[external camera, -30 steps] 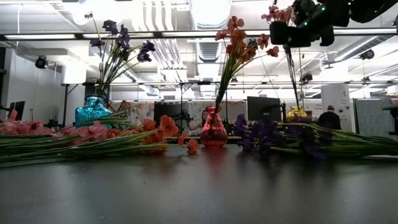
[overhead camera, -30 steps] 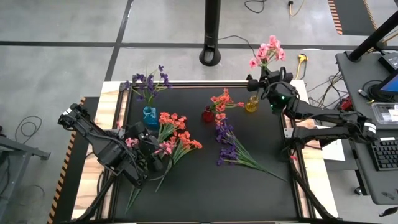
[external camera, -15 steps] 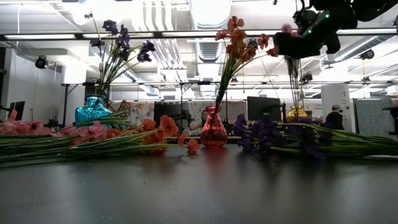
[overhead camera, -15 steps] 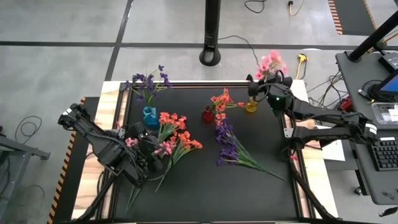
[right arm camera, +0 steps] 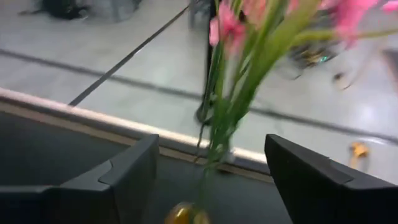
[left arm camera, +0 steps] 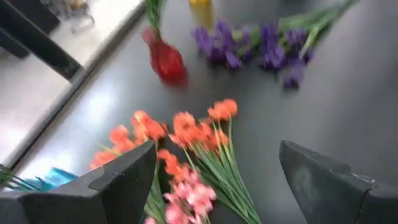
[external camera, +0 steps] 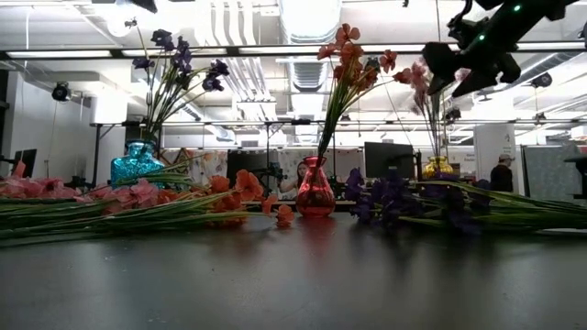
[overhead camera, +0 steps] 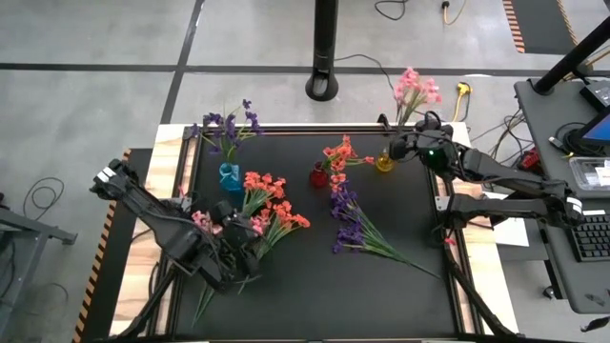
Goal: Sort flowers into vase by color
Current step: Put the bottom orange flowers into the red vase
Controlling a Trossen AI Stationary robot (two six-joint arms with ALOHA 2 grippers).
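Observation:
Three vases stand on the black mat: a blue vase point(overhead camera: 230, 176) with purple flowers, a red vase point(overhead camera: 318, 176) with coral flowers, and a yellow vase point(overhead camera: 384, 162) in which a pink sprig point(overhead camera: 415, 88) stands by its stem. My right gripper point(overhead camera: 404, 149) is open beside that sprig, and its fingers stand apart on either side of the stem point(right arm camera: 219, 118). Loose coral and pink sprigs point(overhead camera: 267, 214) and purple sprigs point(overhead camera: 353, 224) lie flat on the mat. My left gripper point(overhead camera: 246, 252) hovers open over the loose pink blossoms point(left arm camera: 189, 196).
The mat's far edge and a pale wooden table border point(right arm camera: 93, 115) run just behind the yellow vase. A black pole base point(overhead camera: 324, 86) stands on the floor beyond. Bare mat point(overhead camera: 324, 295) lies along the near side.
My right gripper has opened and let go of the pink sprig, but is still around its stem. The sprig now stands by itself in the yellow vase. My left gripper has shifted slightly toward the near edge, still open.

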